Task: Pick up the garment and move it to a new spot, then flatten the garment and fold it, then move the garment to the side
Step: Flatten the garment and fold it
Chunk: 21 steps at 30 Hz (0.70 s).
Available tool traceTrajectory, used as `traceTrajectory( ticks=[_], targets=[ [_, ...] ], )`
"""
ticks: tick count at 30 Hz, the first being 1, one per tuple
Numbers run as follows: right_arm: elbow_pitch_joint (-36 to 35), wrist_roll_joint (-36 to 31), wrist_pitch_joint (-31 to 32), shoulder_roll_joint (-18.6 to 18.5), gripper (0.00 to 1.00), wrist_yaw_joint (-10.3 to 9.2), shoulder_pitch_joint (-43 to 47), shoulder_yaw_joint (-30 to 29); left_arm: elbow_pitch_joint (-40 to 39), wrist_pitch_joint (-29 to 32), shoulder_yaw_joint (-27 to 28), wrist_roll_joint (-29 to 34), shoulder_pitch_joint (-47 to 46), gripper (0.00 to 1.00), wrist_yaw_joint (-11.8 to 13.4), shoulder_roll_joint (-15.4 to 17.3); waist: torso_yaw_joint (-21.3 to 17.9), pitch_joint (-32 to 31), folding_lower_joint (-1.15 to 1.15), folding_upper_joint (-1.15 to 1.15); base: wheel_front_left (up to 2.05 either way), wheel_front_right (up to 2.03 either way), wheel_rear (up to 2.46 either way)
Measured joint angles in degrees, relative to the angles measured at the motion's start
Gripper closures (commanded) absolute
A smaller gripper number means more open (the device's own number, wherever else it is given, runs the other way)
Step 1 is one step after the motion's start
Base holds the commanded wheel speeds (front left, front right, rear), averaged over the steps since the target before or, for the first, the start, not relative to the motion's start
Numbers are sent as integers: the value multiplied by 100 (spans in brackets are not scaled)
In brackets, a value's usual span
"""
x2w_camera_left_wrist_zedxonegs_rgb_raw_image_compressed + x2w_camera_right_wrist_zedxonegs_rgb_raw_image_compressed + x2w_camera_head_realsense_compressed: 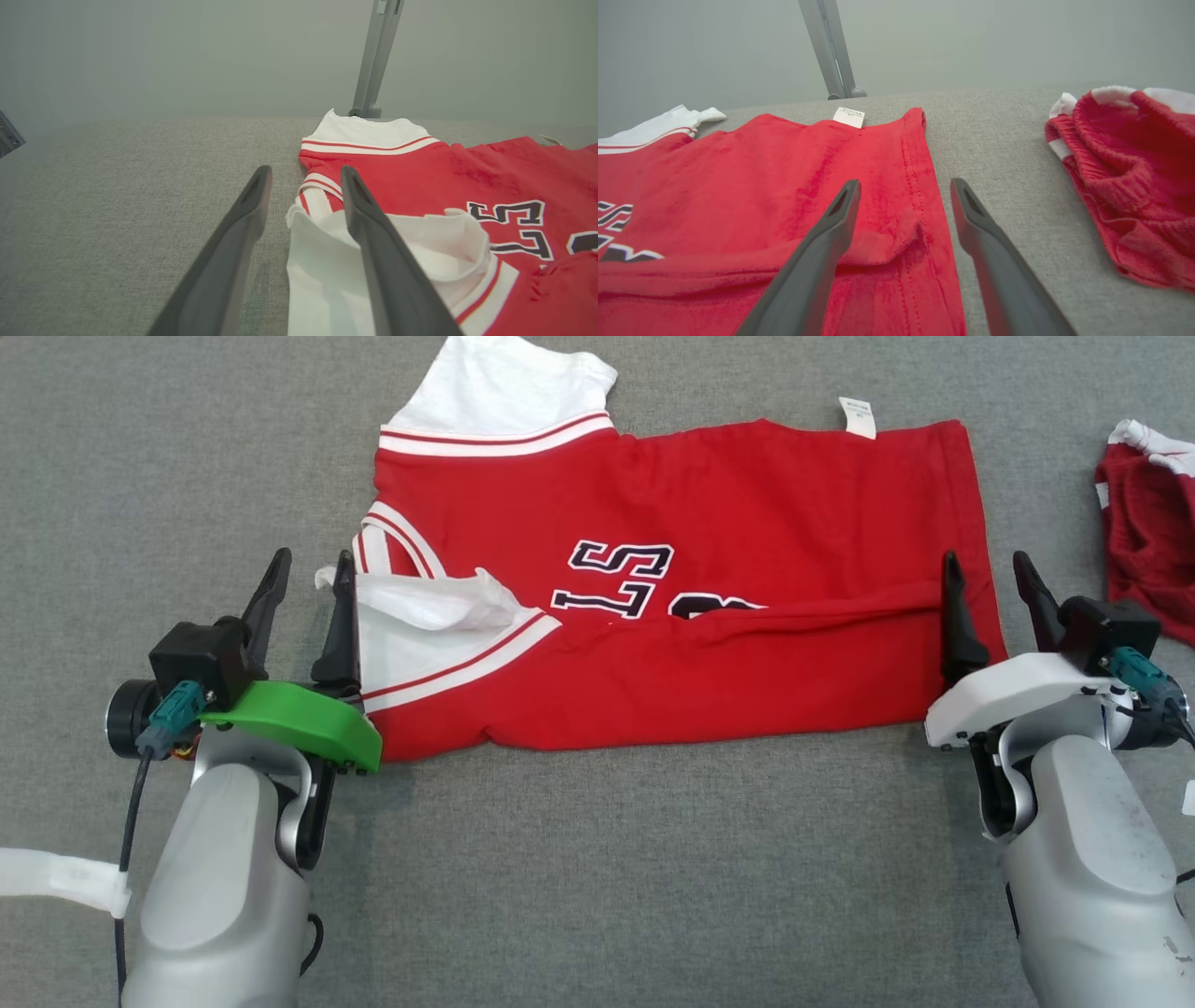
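Two pale grey forearms rise from the near side of the head view. The left one bears a green cover and the right one a white cover.

**Left gripper** (313, 560) (306, 170): jaws partly open, with nothing held. It straddles the left end of the garment (747, 504) (420, 168) (761, 177). The inner finger lies over the near white sleeve (420, 607) (327, 261), and the outer finger stands over bare grey tabletop (597, 859) just beside the cloth.

**Right gripper** (985, 560) (905, 183): jaws wide open and empty. It straddles the hem at the right end of the garment. The inner finger is over red cloth and the outer finger over bare tabletop.

**Garment:** a red jersey with white, red-striped sleeves. It lies flat between the two grippers, with the neck end toward the robot's left and the hem toward its right. Its near long side is folded over onto the body, and this fold covers the lower part of the dark lettering (621, 579). A white label (857, 416) (849, 116) sticks out from its far side. The far sleeve reaches toward the far edge of the tabletop, near the foot of a grey metal post (376, 56) (829, 46).

**Second red garment** (1153, 523) (1134, 177): bunched up with white trim, lying apart toward the right edge, beyond the right gripper.
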Motion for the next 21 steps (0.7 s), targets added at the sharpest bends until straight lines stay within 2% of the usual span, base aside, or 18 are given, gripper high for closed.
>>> traceTrajectory(
  ticks=[7, 14, 21],
  targets=[
    [-480, 119, 0, 32, 0, 0, 632, 43, -538, -1, 435, 156, 656, 0, 0, -160, -19, -259, 0, 0, 0, 0, 0],
    [-270, 238, 0, 51, 0, 0, 1153, 51, -701, 0, 578, 198, 1480, 0, 0, -296, -53, -571, 0, 0, 0, 0, 0],
    [63, 276, 0, 29, 0, -1, 1093, -52, -716, 0, 512, 198, 1578, 0, 0, -357, -8, -506, 0, 0, 0, 0, 0]
  ],
)
